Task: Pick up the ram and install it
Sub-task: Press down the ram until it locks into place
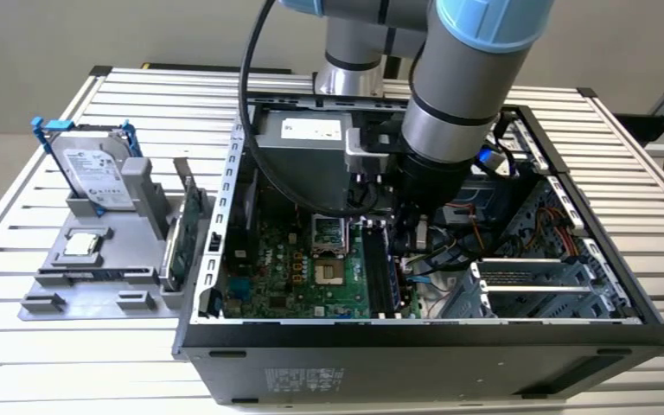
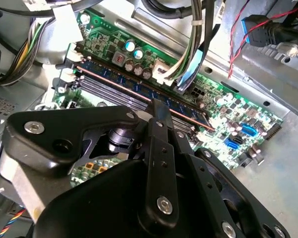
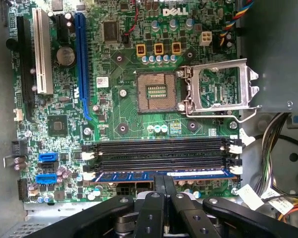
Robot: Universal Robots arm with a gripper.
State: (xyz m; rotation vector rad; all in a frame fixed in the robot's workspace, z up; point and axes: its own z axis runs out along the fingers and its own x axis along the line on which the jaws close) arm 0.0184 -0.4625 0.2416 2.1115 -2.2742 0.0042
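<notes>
the ram (image 3: 161, 175) stands on edge in the slot nearest the gripper (image 3: 164, 186), whose fingers (image 3: 165, 182) meet clenched over its top edge at mid-length; a thin, stiff, light board, likely fragile at chips and contacts, so best held by the long edges; the first wrist view shows the slot clips (image 3: 234, 170) and empty socket (image 3: 157, 92); the exterior view shows the case (image 1: 424, 333) on the counter (image 1: 79, 363).

ram (image 3: 164, 175) | blue stick, white label | upright in motherboard slot
</notes>
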